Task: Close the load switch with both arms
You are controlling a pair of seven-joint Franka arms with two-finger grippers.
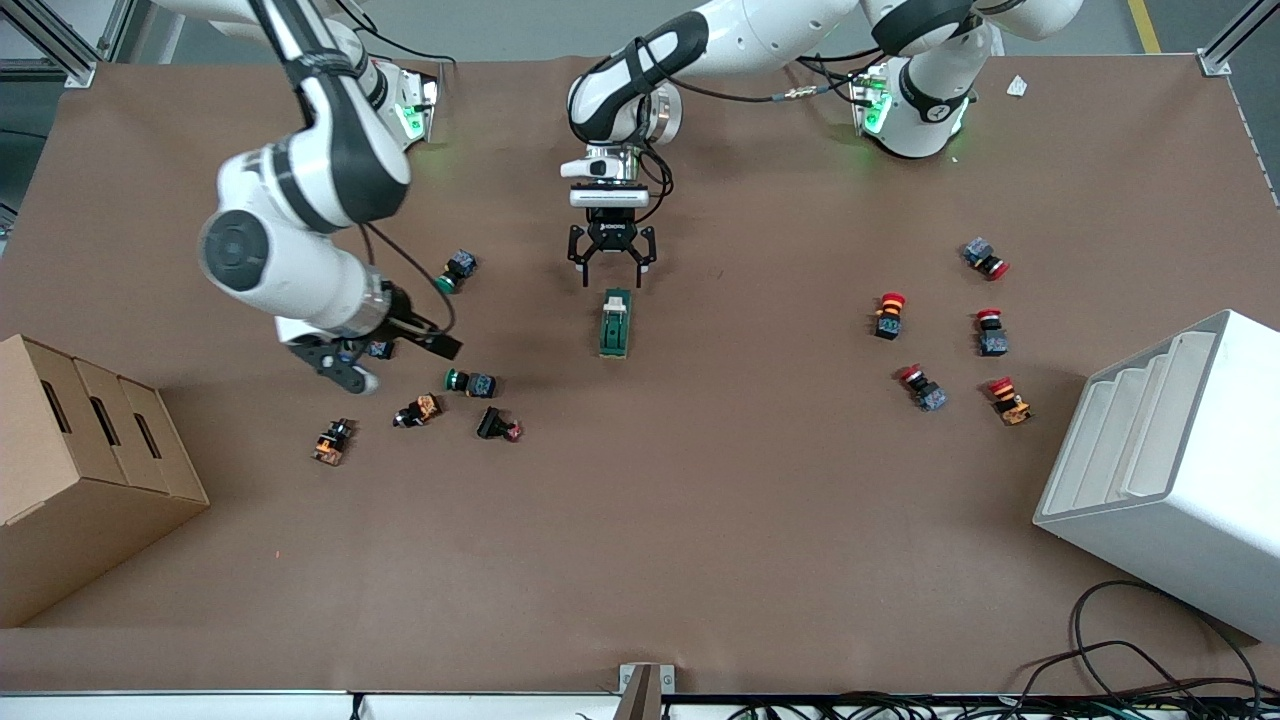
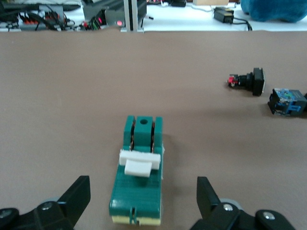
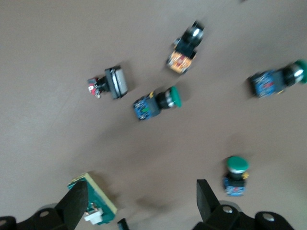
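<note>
The load switch [image 1: 615,322], a dark green block with a white lever tab, lies on the brown table near its middle. My left gripper [image 1: 611,262] is open and hangs over the switch's end that points toward the robots. In the left wrist view its fingers [image 2: 76,197] stand on either side of the switch [image 2: 139,179] without touching it. My right gripper [image 1: 392,360] is open and empty over a group of push buttons toward the right arm's end. The right wrist view [image 3: 141,206] shows the switch [image 3: 93,199] at its edge.
Green-capped push buttons [image 1: 470,382] and others lie scattered under and around my right gripper. Several red mushroom buttons [image 1: 890,313] lie toward the left arm's end. A cardboard box [image 1: 80,470] and a white rack [image 1: 1170,470] stand at the table's two ends.
</note>
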